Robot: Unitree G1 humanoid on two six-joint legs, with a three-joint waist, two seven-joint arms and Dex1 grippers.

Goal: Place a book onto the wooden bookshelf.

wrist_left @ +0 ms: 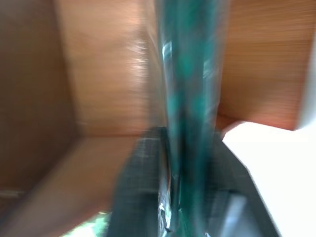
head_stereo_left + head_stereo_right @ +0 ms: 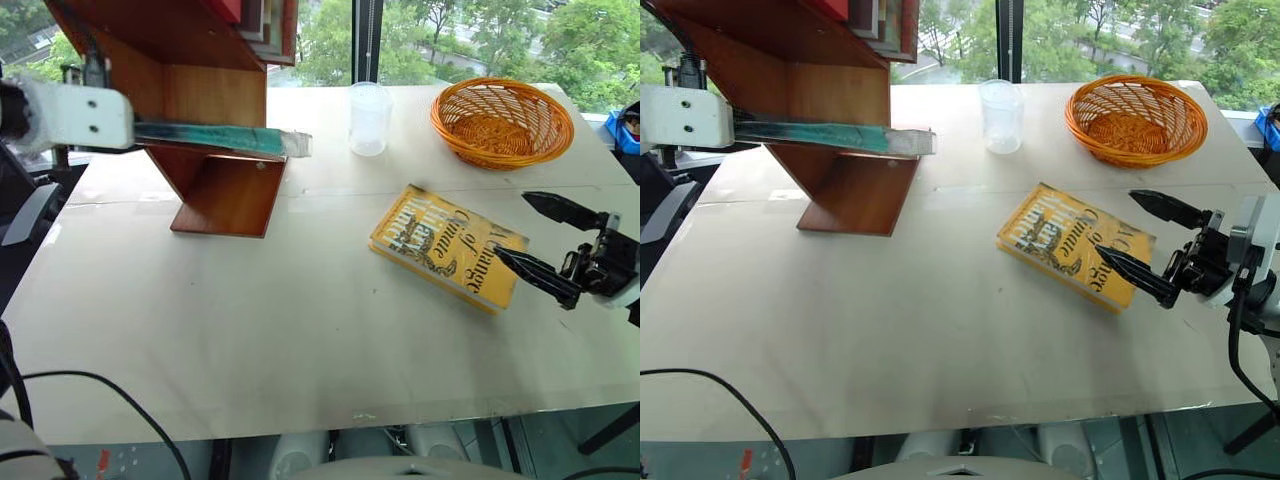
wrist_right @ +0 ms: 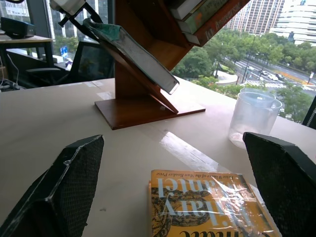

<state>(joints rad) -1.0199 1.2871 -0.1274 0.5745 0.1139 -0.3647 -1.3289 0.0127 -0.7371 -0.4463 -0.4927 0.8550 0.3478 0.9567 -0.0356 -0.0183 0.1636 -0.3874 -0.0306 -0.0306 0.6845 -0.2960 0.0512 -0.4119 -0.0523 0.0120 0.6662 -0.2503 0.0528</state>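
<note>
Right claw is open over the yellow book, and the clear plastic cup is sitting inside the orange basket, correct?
Not quite. The right claw is open at the yellow book, but the clear plastic cup stands on the table beside the orange basket, apart from it, not inside. The left eye view shows the gap between them.
</note>
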